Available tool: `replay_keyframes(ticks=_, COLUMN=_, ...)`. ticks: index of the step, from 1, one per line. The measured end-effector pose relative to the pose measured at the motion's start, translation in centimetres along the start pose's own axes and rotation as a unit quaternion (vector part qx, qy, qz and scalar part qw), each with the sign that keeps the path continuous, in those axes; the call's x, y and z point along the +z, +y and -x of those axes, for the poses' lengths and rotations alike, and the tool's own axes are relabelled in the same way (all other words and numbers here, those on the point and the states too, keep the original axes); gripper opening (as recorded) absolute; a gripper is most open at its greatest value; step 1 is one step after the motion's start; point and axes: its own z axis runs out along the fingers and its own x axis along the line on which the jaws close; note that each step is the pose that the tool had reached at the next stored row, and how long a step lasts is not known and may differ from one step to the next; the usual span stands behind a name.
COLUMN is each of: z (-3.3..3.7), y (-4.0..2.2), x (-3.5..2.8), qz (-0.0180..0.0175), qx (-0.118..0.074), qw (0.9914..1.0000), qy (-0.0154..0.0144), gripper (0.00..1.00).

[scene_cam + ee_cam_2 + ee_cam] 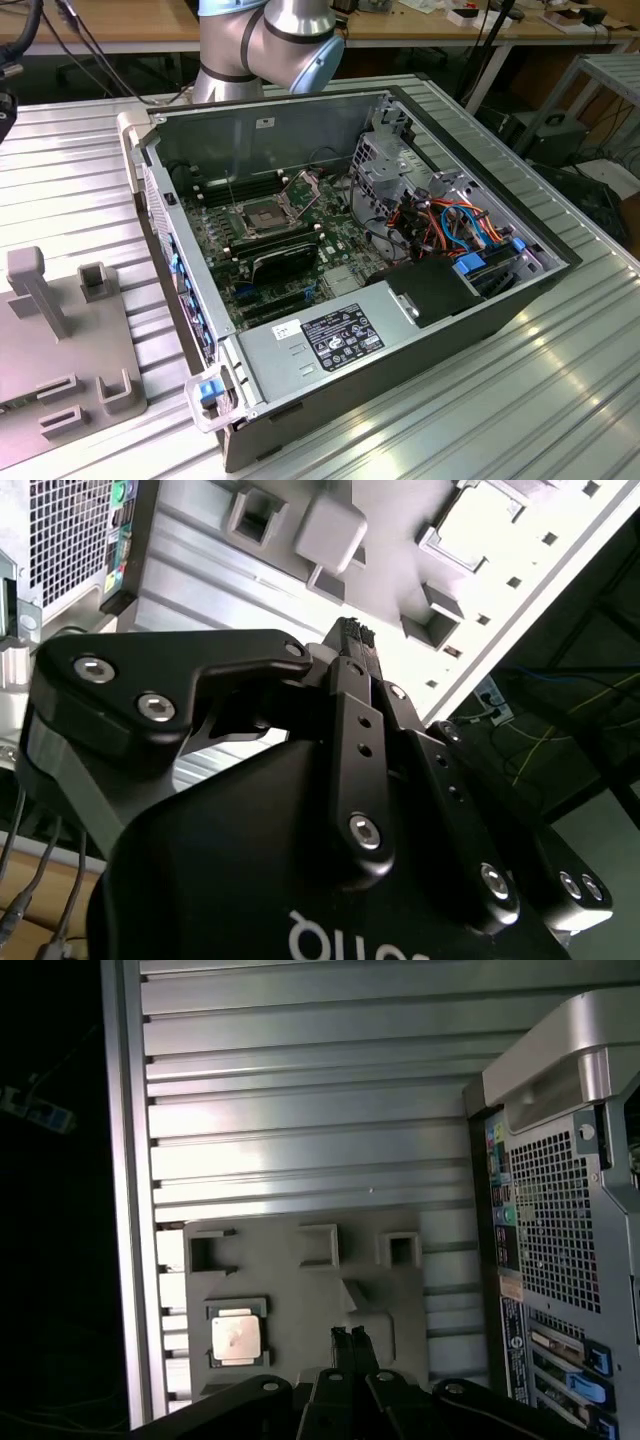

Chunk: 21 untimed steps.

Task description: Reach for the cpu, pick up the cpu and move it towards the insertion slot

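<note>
Cpu (pixel 237 1340) flat in grey fixture (pixel 300 1300) recess, closed claw (pixel 350 1335) nearby

The arm (pixel 265 40) holds its claw (pixel 349 1342) aloft, fingertips pressed together, gripping nothing.

One cpu (pixel 237 1340), one insertion slot (pixel 263 216), one graphics card (pixel 283 262) and one power supply (pixel 300 345). One open computer case (pixel 260 125), one grey fixture plate (pixel 300 1310), one ribbed metal tabletop (pixel 300 1110). One robot arm (pixel 270 40) bearing one tool (pixel 350 1338), with two fingers (pixel 340 1340).
</note>
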Motion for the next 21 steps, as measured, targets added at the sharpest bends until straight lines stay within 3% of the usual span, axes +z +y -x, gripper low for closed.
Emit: replay_keyframes(ticks=21, z=-3.17, y=-1.59, x=0.01, qz=0.0000, qx=0.000, qw=1.00000, qy=0.0000, gripper=0.11)
